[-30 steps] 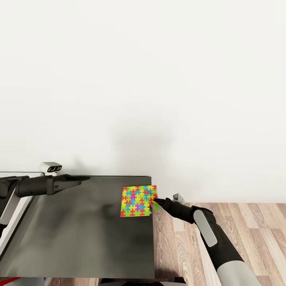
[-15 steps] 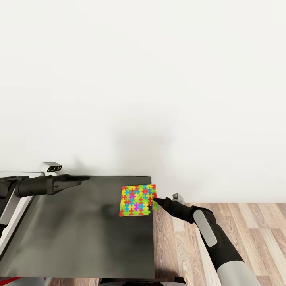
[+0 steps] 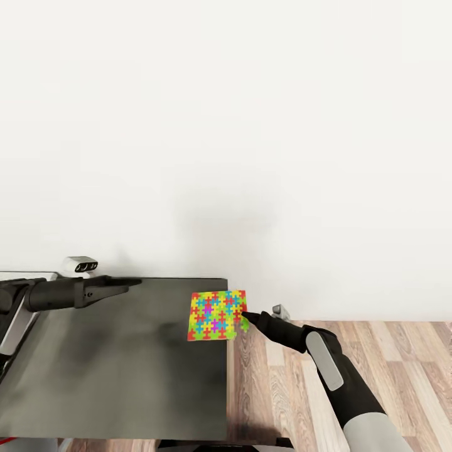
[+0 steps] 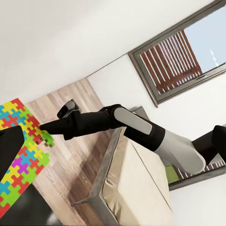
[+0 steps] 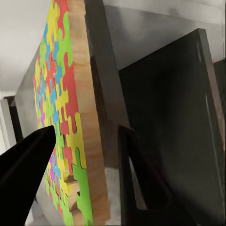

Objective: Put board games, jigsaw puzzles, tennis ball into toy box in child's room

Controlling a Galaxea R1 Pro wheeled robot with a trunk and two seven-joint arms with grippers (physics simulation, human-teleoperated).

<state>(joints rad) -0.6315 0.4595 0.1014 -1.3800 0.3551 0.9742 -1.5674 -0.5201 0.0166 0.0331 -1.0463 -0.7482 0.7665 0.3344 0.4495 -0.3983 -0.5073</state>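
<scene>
Big white wall (image 3: 251, 125) behind everything, wood floor (image 3: 376, 351) low on the right. Dark grey worktop (image 3: 113, 370) under the left arm only, stopping in a straight edge on the robot's right.

Long dark left arm (image 3: 56, 293) lying flat over the far left of the worktop, its left tool (image 3: 129, 283) pointing toward the middle, well apart from the toy. Looks wide open with nothing in it, but hard to be sure from here.

Right arm (image 3: 333, 370) reaching in from over the floor. Right tool (image 3: 246, 318) narrow, closed on the right edge of the jigsaw puzzle (image 3: 216, 315). In the right wrist view, one dark finger (image 5: 28, 174) on the colourful face of the jigsaw puzzle (image 5: 61, 122), the other finger (image 5: 141, 183) behind the plain wooden back, so the thin slab is pinched between them.

Jigsaw puzzle above the far right corner of the worktop, its right side sticking out past the edge, over the floor. Seems tipped up a bit rather than lying flat, judging by the wrist view. Also seen from the left wrist view as a bright patch (image 4: 23, 155) with the right tool (image 4: 49, 126) touching its edge.

Key thing for the next move: puzzle lies straight ahead of the right tool, flat square with its thin edge in the grip, much nearer the right arm than the left. Probably a lift and carry to the toy box next. Thin edge grip, so a slip or a swing looks possible.
</scene>
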